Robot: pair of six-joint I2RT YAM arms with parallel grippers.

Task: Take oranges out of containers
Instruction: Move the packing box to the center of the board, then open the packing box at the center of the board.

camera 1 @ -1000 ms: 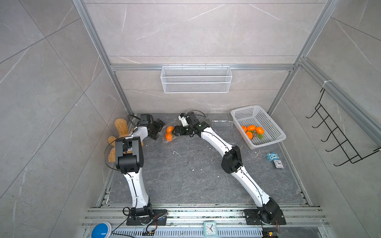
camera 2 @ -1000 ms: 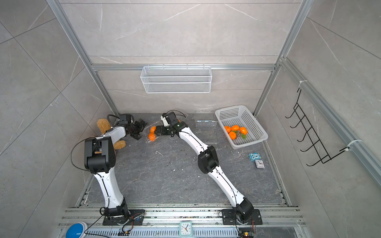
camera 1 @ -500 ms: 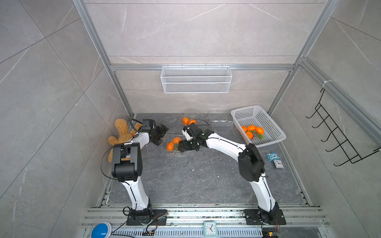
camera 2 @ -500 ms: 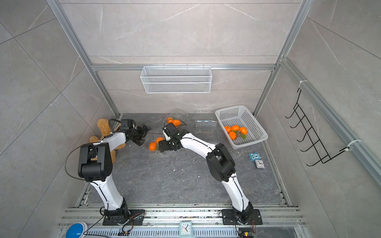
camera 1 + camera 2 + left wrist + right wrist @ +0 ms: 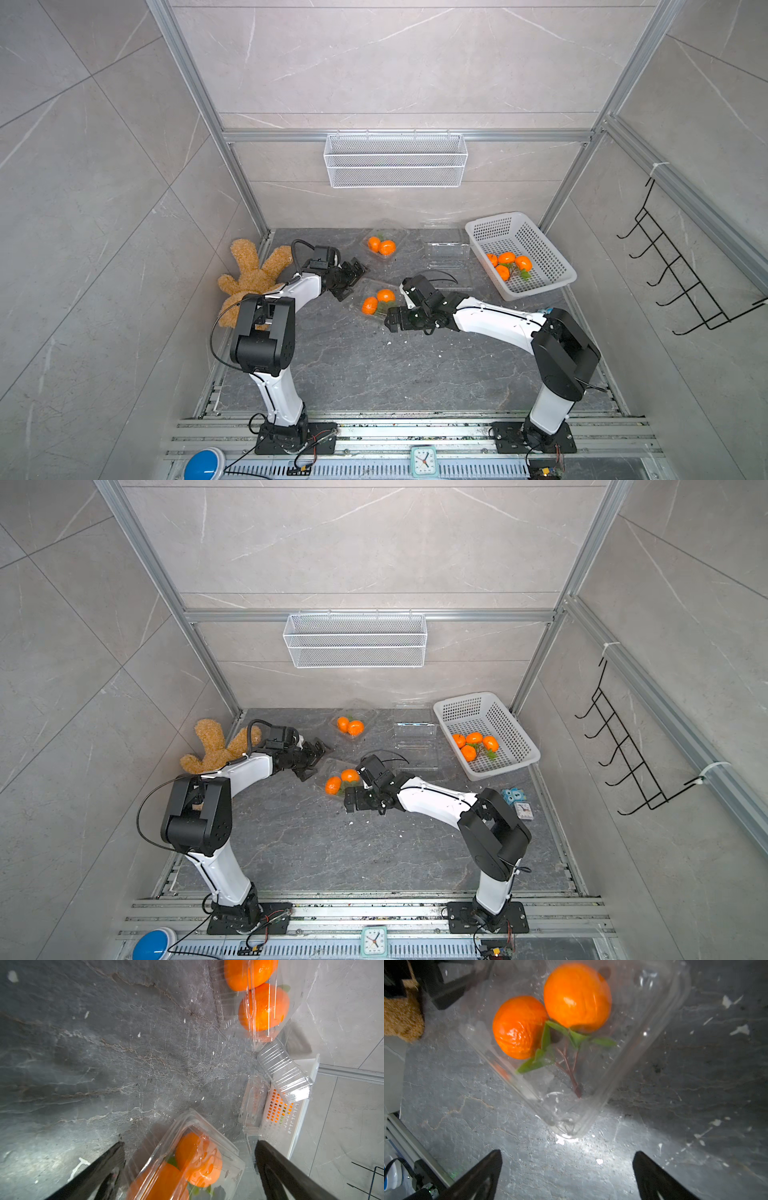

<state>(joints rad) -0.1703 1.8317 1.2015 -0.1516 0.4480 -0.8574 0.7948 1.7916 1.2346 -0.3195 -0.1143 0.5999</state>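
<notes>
Both top views are showing a white perforated basket (image 5: 515, 235) sitting at the back right of the grey counter (image 5: 374, 374), with four loose oranges (image 5: 508, 264) lying inside it. Empty containers (image 5: 446, 250) of clear plastic are lying just beside the basket, on its left. Farther left of the basket, by the back wall, the back container (image 5: 399, 235) is holding the back pair (image 5: 381, 246) of oranges. Well apart from the basket, left of it and nearer the arm bases, the front container (image 5: 365, 287) is holding the front pair (image 5: 377, 301). The left pincer (image 5: 352, 279) is hovering at that container's end farthest from the basket, spread wide. The right pincer (image 5: 397, 305) is hovering at its basket-side end, also spread. A plush bear (image 5: 249, 270) is lying farthest from the basket, against the left wall.

The left wrist view is showing the left pincer's fingers (image 5: 112, 1159) standing wide apart, with one end of the front container (image 5: 207, 1126) lying between them. Whether either finger is touching the plastic I cannot tell.

The right wrist view is showing the right pincer's fingers (image 5: 483, 1172) spread wide over bare counter, pinching nothing. A corner of the front container (image 5: 571, 1126) is pointing toward the gap, apart from both fingers. The front pair (image 5: 577, 995), with green leaves (image 5: 550, 1047), is lying toward the end farther from the basket.
</notes>
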